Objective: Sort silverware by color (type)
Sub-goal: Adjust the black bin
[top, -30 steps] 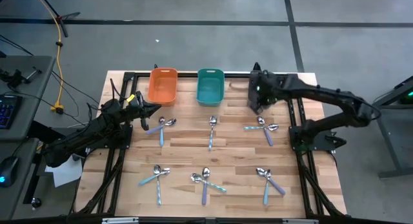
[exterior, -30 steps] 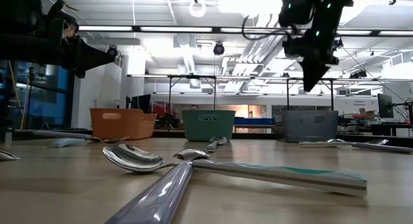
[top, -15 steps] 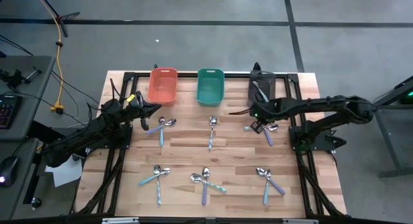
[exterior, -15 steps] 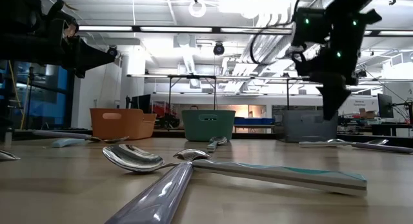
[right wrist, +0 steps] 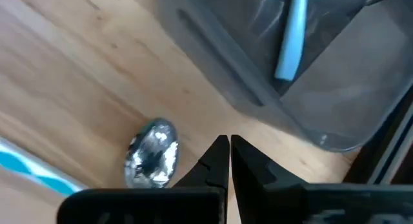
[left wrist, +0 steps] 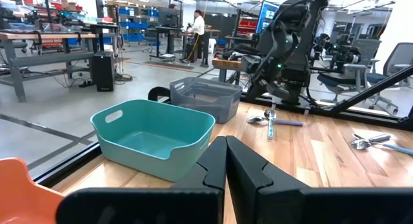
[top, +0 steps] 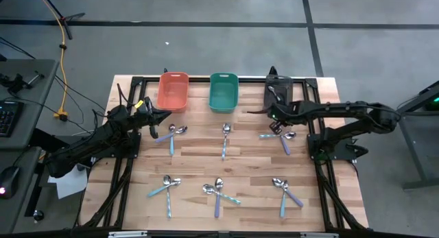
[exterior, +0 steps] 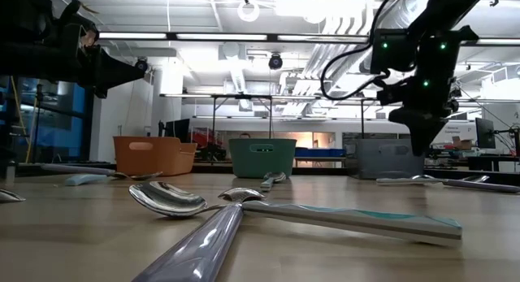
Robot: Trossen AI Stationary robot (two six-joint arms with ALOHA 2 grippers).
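Note:
Small spoons with shiny bowls and pastel handles lie flat in several loose groups on the wooden table (top: 199, 156). My right gripper (top: 274, 120) (right wrist: 227, 146) (exterior: 422, 144) is shut and empty. It points down, hovering between the dark grey bin (top: 278, 92) and the far-right spoon group (top: 280, 135). A spoon bowl (right wrist: 153, 153) lies just below it. A light blue spoon (right wrist: 290, 37) lies inside the dark grey bin. My left gripper (top: 162, 116) (left wrist: 226, 143) is shut and empty, held in the air near the orange bin (top: 173, 90).
The orange bin, a teal bin (top: 223, 91) and the dark grey bin stand in a row along the table's far edge. Other spoon groups lie at the far left (top: 171, 135), the middle (top: 225, 138) and along the near side (top: 219, 190). Black frame rails run along both table sides.
My right gripper has left its place above the dark grey bin, moving down and toward the table's near edge until it hangs over the wood beside the far-right spoons. The bin, with a light blue spoon in it, is now uncovered.

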